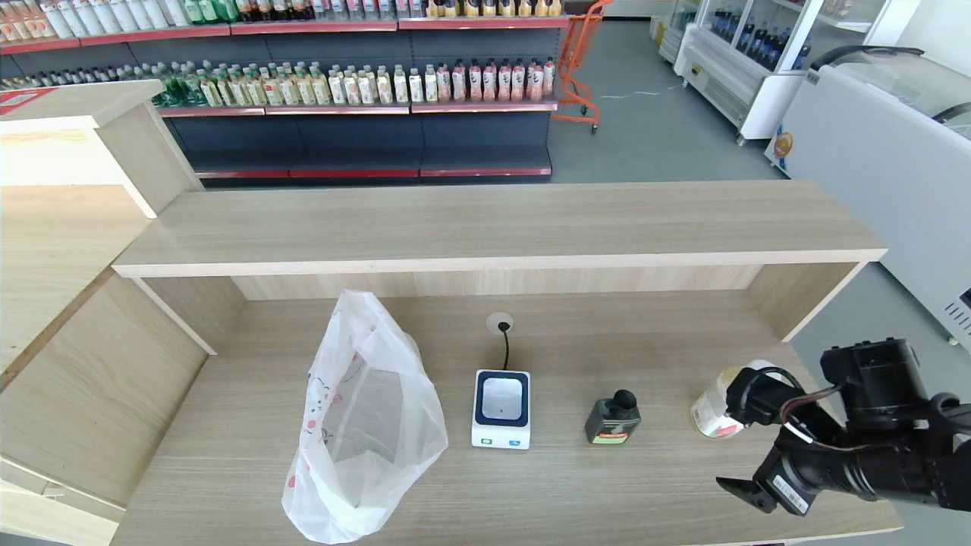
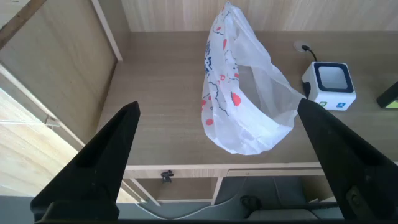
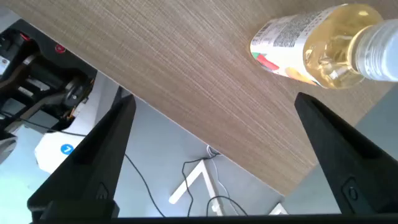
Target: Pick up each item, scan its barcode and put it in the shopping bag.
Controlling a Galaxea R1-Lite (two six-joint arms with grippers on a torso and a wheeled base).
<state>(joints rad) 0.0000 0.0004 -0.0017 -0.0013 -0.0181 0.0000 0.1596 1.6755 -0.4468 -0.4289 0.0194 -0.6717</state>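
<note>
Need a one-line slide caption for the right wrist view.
Right gripper open above the counter edge, a bottle of yellow drink nearby.

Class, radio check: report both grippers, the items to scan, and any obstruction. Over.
Left gripper open, empty, facing shopping bag. Right gripper open, empty, near clear bottle. Dark bottle stands by scanner. No obstruction seen.

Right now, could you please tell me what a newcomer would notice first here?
The white shopping bag stands open on the counter, left of the central scanner. Right of the scanner sit a small dark bottle and a bottle of yellowish liquid, the open right gripper close by.
</note>
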